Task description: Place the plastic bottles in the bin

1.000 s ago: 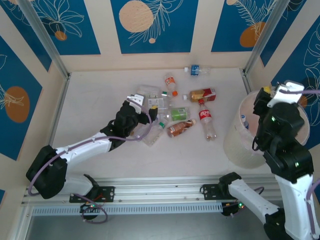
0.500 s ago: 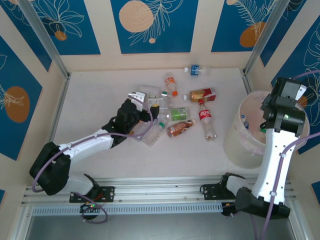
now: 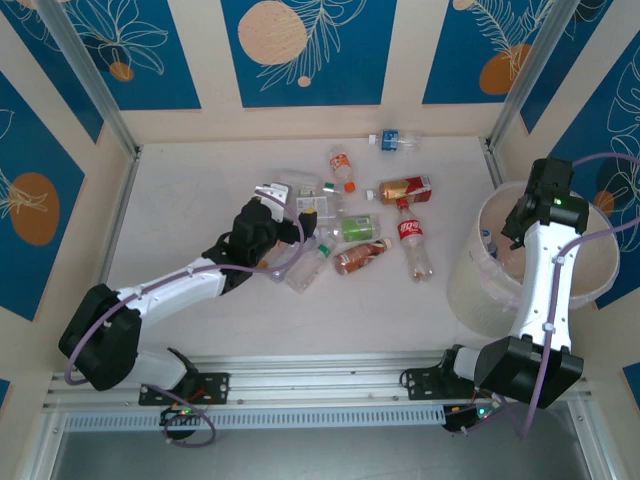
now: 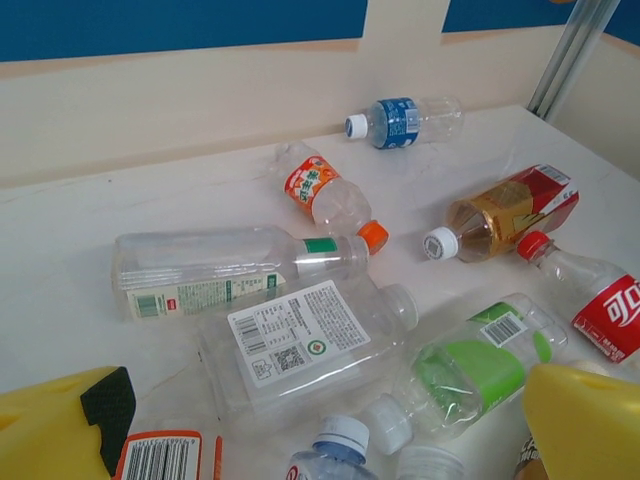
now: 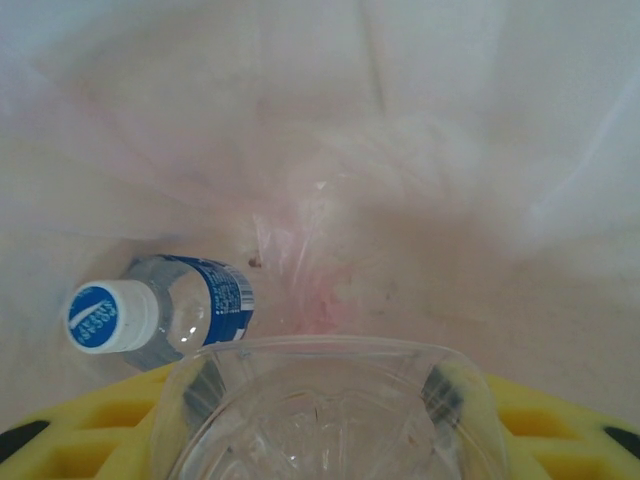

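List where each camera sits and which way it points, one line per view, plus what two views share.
Top external: above and behind, looking down on the table; left arm and right arm show, bin at right.
Left wrist: on the left arm, facing the far wall across the scattered bottles; open left gripper, yellow fingers at the bottom corners.
Right wrist: looking down into the bin; right gripper holds a clear bottle.
Shared: the blue-labelled bottle by the far wall, top and left wrist.
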Robot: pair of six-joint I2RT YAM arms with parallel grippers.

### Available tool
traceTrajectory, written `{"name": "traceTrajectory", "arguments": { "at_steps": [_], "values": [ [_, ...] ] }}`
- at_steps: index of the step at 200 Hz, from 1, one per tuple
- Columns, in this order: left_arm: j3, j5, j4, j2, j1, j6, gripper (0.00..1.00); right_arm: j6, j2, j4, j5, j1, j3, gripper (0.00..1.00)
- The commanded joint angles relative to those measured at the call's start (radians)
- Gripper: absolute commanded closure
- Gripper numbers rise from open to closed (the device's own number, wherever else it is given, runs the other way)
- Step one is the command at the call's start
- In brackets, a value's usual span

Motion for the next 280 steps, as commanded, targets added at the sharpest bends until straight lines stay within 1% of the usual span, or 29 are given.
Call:
{"name": "traceTrajectory", "arguments": {
  "at_steps": [1, 16, 34, 46, 60, 63, 75, 93, 106, 136, 144, 148, 171, 190, 209, 230, 242, 251, 262, 263, 280],
  "values": [
    [0.036, -0.019, -0.037, -0.012, 0.017, -0.022, 0.00, 0.034, 0.031, 0.038, 0.042, -0.003, -0.036, 0.68],
    [0.036, -0.032, -0.045, -0.014, 0.021, -0.028, 0.00, 0.041, 0.040, 0.049, 0.047, -0.004, -0.045, 0.61],
    [0.033, -0.043, -0.050, -0.014, 0.025, -0.039, 0.00, 0.042, 0.027, 0.069, 0.011, -0.002, -0.050, 0.48],
    [0.032, -0.045, -0.052, -0.012, 0.029, -0.049, 0.00, 0.039, 0.010, 0.079, -0.008, 0.001, -0.052, 0.41],
    [0.032, -0.046, -0.056, -0.012, 0.032, -0.055, 0.00, 0.041, -0.010, 0.087, -0.018, 0.005, -0.050, 0.37],
    [0.031, -0.048, -0.057, -0.012, 0.033, -0.058, 0.00, 0.041, -0.016, 0.087, -0.018, 0.007, -0.050, 0.33],
    [0.034, -0.051, -0.066, -0.012, 0.037, -0.061, 0.00, 0.045, -0.029, 0.089, -0.009, 0.010, -0.047, 0.26],
    [0.036, -0.063, -0.079, -0.014, 0.041, -0.067, 0.00, 0.048, -0.053, 0.087, 0.012, 0.021, -0.039, 0.21],
    [0.035, -0.070, -0.083, -0.015, 0.046, -0.076, 0.00, 0.054, -0.072, 0.089, 0.033, 0.031, -0.032, 0.15],
    [0.032, -0.075, -0.090, -0.013, 0.058, -0.102, 0.00, 0.059, -0.125, 0.113, 0.063, 0.056, -0.020, 0.07],
    [0.032, -0.076, -0.092, -0.014, 0.061, -0.109, 0.00, 0.062, -0.142, 0.123, 0.065, 0.063, -0.017, 0.04],
    [0.032, -0.075, -0.094, -0.012, 0.064, -0.113, 0.00, 0.064, -0.154, 0.129, 0.064, 0.068, -0.016, 0.00],
    [0.032, -0.082, -0.109, -0.009, 0.077, -0.140, 0.00, 0.071, -0.207, 0.158, 0.035, 0.091, -0.006, 0.01],
    [0.032, -0.081, -0.122, -0.008, 0.091, -0.167, 0.00, 0.070, -0.268, 0.201, -0.029, 0.115, -0.004, 0.01],
    [0.028, -0.072, -0.130, -0.008, 0.105, -0.191, 0.00, 0.062, -0.345, 0.283, -0.096, 0.143, -0.029, 0.00],
    [0.021, -0.071, -0.140, -0.008, 0.121, -0.217, 0.00, 0.039, -0.433, 0.392, -0.217, 0.160, -0.083, 0.01],
    [0.017, -0.063, -0.141, -0.008, 0.129, -0.228, 0.00, 0.036, -0.474, 0.457, -0.323, 0.164, -0.115, 0.01],
    [0.012, -0.057, -0.141, -0.008, 0.133, -0.233, 0.00, 0.039, -0.498, 0.503, -0.427, 0.166, -0.138, 0.01],
    [0.007, -0.051, -0.139, -0.010, 0.139, -0.241, 0.00, 0.036, -0.511, 0.545, -0.572, 0.169, -0.149, 0.00],
    [0.006, -0.050, -0.139, -0.011, 0.139, -0.242, 0.00, 0.036, -0.510, 0.549, -0.600, 0.170, -0.149, 0.00],
    [0.000, -0.036, -0.139, -0.014, 0.146, -0.250, 0.00, 0.029, -0.490, 0.551, -0.734, 0.184, -0.127, 0.00]
  ]
}}
